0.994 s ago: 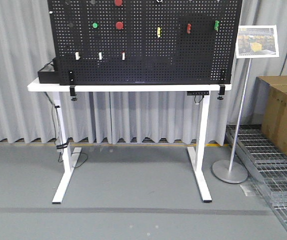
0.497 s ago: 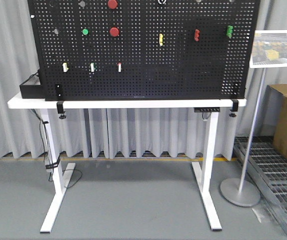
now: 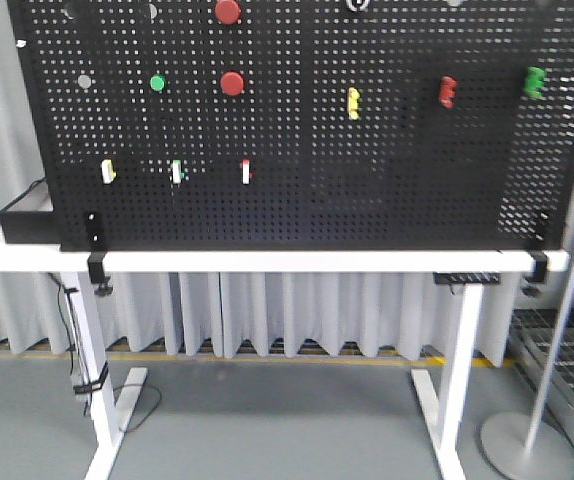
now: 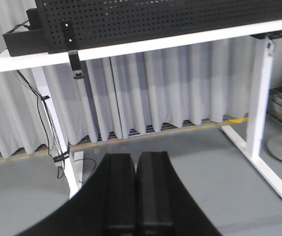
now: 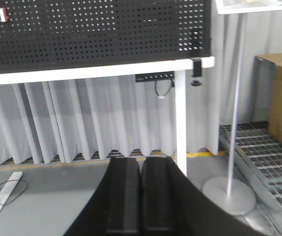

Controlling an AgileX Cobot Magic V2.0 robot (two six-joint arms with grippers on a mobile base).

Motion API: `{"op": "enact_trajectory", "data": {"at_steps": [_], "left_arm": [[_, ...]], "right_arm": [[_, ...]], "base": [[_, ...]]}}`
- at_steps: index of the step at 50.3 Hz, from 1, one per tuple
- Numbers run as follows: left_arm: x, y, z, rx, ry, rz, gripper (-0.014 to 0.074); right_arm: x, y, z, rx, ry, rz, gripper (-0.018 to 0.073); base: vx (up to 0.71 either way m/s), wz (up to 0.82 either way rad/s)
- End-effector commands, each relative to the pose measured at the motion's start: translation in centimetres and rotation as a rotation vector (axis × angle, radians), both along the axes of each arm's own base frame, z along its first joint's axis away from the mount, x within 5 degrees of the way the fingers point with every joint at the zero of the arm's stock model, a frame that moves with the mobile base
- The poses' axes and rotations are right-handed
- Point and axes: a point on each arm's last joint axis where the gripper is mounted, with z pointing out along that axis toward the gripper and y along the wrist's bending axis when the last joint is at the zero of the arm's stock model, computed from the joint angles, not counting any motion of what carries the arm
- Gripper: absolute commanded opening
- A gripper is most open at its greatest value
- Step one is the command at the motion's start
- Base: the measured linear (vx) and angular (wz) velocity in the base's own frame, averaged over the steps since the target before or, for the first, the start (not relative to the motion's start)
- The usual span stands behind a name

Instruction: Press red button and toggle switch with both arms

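Pegboard (image 3: 367,215): top cropped by frame edge. Sign stand (image 3: 527,447): upper part out of frame. My left gripper (image 4: 136,157) and right gripper (image 5: 141,161): bases cropped below.

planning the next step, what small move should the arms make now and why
Probably raise both arms toward the pegboard: the left fingers and right fingers are shut and aimed low, beneath the table, while the lower red button sits higher up.

I am nearer now: the pegboard (image 3: 307,130) looms larger across my front view, and the table (image 3: 267,261) sits lower in the frame.
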Motion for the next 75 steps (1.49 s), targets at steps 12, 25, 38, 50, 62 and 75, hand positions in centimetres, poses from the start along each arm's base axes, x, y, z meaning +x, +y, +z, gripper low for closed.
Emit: {"op": "enact_trajectory", "data": {"at_steps": [12, 25, 38, 50, 62, 75], "left_arm": [[0.09, 0.03, -0.30, -0.020, -0.064, 0.005, 0.0001], [0.09, 0.03, -0.30, -0.020, -0.064, 0.005, 0.0001], [0.09, 0.03, -0.30, -0.020, -0.064, 0.005, 0.0001], [0.09, 0.03, -0.30, -0.020, -0.064, 0.005, 0.0001], [0.09, 0.03, -0.30, -0.020, -0.064, 0.005, 0.0001], [0.09, 0.03, -0.30, -0.020, -0.064, 0.005, 0.0001]], "right_arm": [[-0.04, 0.00, 0.46, -0.016, -0.087, -0.003, -0.0003], [-0.04, 0.00, 0.46, -0.016, -0.087, -0.003, -0.0003], [-0.04, 0.00, 0.46, -0.016, -0.087, -0.003, -0.0003], [-0.04, 0.00, 0.46, -0.016, -0.087, -0.003, -0.0003], [-0.04, 0.00, 0.46, -0.016, -0.087, -0.003, -0.0003], [-0.04, 0.00, 0.46, -0.016, -0.087, -0.003, -0.0003]], "base": [[0.52, 0.08], [0.50, 0.06], [0.42, 0.02], [0.30, -0.02], [0.17, -0.01], [0.10, -0.01]]}}
